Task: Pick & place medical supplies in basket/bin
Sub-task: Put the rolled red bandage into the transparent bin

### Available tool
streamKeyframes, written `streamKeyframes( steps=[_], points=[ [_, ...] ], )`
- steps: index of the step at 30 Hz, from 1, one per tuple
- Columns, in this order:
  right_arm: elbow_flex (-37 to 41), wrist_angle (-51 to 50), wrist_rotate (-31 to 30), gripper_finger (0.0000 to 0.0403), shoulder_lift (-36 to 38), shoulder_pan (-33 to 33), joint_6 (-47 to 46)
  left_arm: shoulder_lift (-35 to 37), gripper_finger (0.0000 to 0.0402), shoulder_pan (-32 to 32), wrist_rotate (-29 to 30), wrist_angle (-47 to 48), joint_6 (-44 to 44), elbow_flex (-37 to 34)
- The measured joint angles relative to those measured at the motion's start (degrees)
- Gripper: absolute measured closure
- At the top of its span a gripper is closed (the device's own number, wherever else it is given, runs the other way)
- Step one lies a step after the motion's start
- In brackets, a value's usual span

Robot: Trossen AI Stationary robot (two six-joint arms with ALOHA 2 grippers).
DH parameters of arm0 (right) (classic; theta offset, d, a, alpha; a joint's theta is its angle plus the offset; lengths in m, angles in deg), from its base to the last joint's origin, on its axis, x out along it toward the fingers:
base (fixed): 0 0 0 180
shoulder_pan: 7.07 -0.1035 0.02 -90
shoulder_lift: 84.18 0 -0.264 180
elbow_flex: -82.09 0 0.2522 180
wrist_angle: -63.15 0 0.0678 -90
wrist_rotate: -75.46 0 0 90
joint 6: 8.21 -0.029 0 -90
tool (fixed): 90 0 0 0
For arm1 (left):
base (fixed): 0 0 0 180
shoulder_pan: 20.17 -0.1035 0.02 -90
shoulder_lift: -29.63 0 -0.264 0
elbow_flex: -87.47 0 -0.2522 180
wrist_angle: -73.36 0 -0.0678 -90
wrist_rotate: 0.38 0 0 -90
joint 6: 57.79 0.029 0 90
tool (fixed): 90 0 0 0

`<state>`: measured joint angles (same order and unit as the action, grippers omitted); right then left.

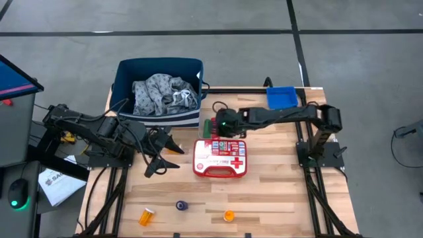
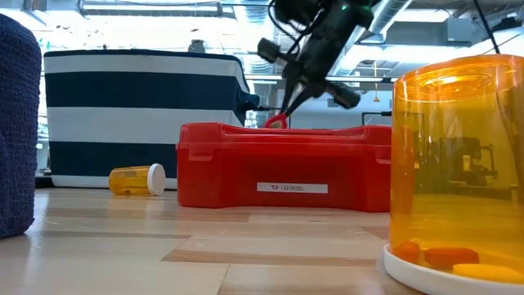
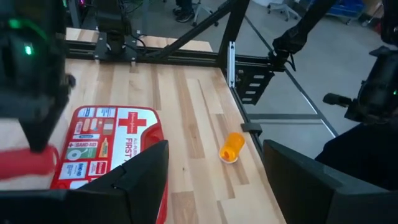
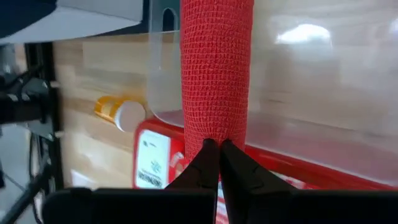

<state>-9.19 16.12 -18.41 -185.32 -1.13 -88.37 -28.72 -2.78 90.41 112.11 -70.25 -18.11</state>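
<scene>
The right end effector (image 1: 223,125) is holding a red roll (image 4: 216,68) pinched between its closed fingertips, and it is hanging above the counter (image 1: 277,178) just behind the first-aid case (image 1: 220,157). In the right wrist view the roll's long axis is running straight out from the fingertips. The basket (image 1: 158,66), with a grey cloth (image 1: 162,92) already inside, is lying close by toward the left arm, much nearer than the blue bin (image 1: 281,97) at the far right corner, so I judge the roll is going to the basket. The left end effector (image 1: 162,155) is waiting with fingers wide apart and empty, near the case. Two orange bottles (image 1: 147,216) and a dark blue roll (image 1: 182,205) are lying on the near edge of the light wooden counter. Around it, a grey floor is showing.
</scene>
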Motion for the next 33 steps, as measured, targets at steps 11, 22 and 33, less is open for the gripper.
streamKeyframes(
  steps=[11,22,33],
  points=[
    [-0.16,4.34,-8.27,0.0402,-4.94,-0.59,-5.20,0.00,0.0151,0.00,-0.13,0.09,0.01,0.00],
    [0.00,1.38,-12.80,0.0402,-4.72,-0.57,-3.87,0.00,0.0151,0.00,-1.44,0.12,-0.20,0.00],
    [0.02,1.60,-14.56,0.0402,-5.11,1.60,-1.00,0.00,0.0151,0.00,-1.63,0.14,-1.18,0.00]
  ],
)
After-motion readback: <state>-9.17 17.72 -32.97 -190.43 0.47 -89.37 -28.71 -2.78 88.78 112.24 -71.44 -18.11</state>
